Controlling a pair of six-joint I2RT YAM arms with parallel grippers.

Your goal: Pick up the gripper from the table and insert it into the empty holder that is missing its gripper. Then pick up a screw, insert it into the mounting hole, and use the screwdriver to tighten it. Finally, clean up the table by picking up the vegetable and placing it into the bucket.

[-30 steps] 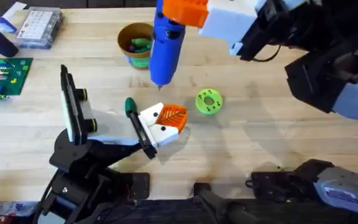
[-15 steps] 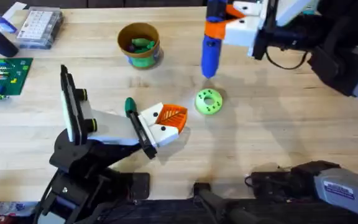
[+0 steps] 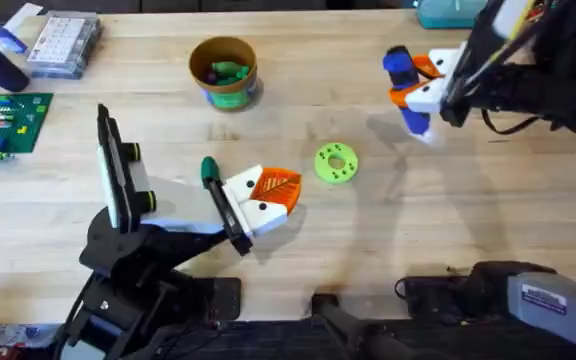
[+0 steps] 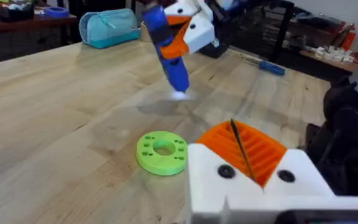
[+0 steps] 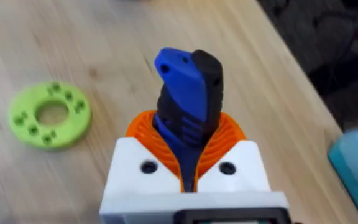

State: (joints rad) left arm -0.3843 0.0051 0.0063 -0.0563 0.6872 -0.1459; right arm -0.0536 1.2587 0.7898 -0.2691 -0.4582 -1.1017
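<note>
Right gripper (image 3: 423,88) clamps the screwdriver (image 3: 404,88) around its body, bit near the table (image 3: 448,200), far right. It looks rigid, fat and top-heavy, smooth plastic, so grip mid-body or it may pivot. Left gripper (image 4: 253,168): jaws look closed on nothing, near the green ring (image 3: 335,163). Gripper (image 3: 273,190) sits in the holder (image 3: 183,205). Bucket (image 3: 223,70) at the far side with the vegetable (image 3: 226,70) in it.

Blue plastic screwdriver (image 3: 405,85), wooden table (image 3: 438,220)

Overhead looks down, wrist views close, all share green ring (image 3: 335,163)
</note>
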